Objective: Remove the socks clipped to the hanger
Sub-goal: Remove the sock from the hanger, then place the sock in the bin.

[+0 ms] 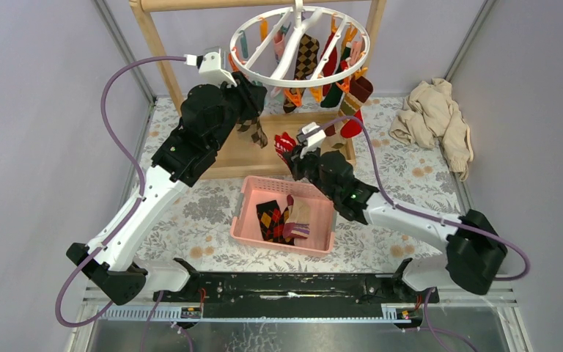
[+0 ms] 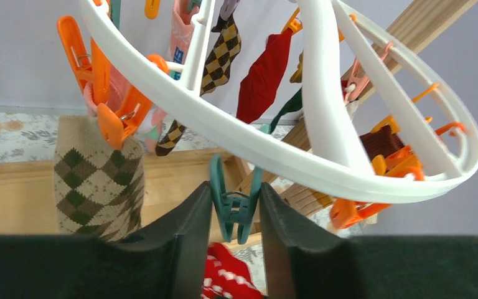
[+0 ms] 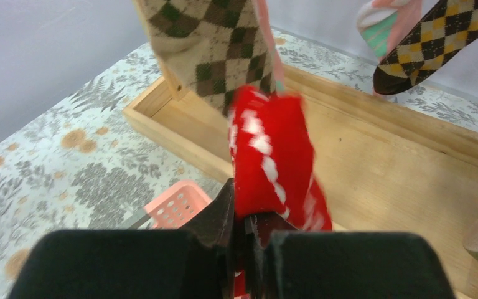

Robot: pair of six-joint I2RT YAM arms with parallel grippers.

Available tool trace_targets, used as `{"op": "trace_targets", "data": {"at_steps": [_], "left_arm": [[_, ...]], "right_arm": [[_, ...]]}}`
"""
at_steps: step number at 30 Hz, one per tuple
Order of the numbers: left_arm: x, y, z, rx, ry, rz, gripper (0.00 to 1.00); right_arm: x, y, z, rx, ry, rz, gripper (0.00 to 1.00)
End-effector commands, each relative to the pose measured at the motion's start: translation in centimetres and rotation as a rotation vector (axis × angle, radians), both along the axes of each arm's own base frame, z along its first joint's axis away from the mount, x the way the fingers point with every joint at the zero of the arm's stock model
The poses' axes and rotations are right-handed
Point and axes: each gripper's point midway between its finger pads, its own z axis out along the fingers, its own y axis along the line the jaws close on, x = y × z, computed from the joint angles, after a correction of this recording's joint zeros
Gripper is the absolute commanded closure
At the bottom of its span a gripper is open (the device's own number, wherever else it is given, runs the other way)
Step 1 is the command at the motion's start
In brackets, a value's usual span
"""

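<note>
The white ring hanger [image 1: 300,55] hangs from the wooden rack with several socks clipped to it. In the left wrist view my left gripper [image 2: 235,199] is partly open around a teal clip [image 2: 233,212] under the hanger's ring [image 2: 274,149], one finger on each side. A beige argyle sock [image 2: 99,187] hangs from an orange clip to its left. Just below the teal clip's tips is the red sock with white marks [image 3: 274,156]. My right gripper [image 3: 244,215] is shut on that sock's lower end. Whether the clip still bites the sock I cannot tell.
A pink basket [image 1: 245,213] with several socks in it stands below the right gripper. The rack's wooden base tray [image 3: 398,168] lies behind it. A beige cloth heap [image 1: 436,117] lies at the back right. Wooden rack posts [image 1: 154,51] flank the hanger.
</note>
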Motion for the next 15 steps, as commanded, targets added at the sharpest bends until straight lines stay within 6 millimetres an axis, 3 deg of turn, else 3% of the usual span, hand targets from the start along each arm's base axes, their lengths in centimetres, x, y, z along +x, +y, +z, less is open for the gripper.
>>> {"op": "trace_targets", "data": {"at_steps": [1,4,9,12,15], "left_arm": [[-0.2,0.3,0.7,-0.011,-0.039,-0.001,0.55],[-0.5,0.3,-0.3,-0.001,-0.023,-0.012,0.36],[-1.8,0.5,-1.1,-0.002,-0.013,-0.042,0.21],[-2.8,0.7,-1.8,-0.006,0.004,-0.06,0.04],[-3.9,1.2,-2.6,-0.012,0.018,-0.073,0.01]], "right_arm": [[-4.2,0.0,1.3,0.011,0.017,0.132,0.92],[-6.8,0.2,-0.2,-0.023,0.066,0.217,0.92],[-10.3,0.2,-2.3,-0.084,0.138,0.317,0.93],[-12.3,-0.1,-3.3,-0.095,0.184,0.376,0.92],[-13.5,-0.6,-5.1,-0.121,0.233,0.395,0.92]]}}
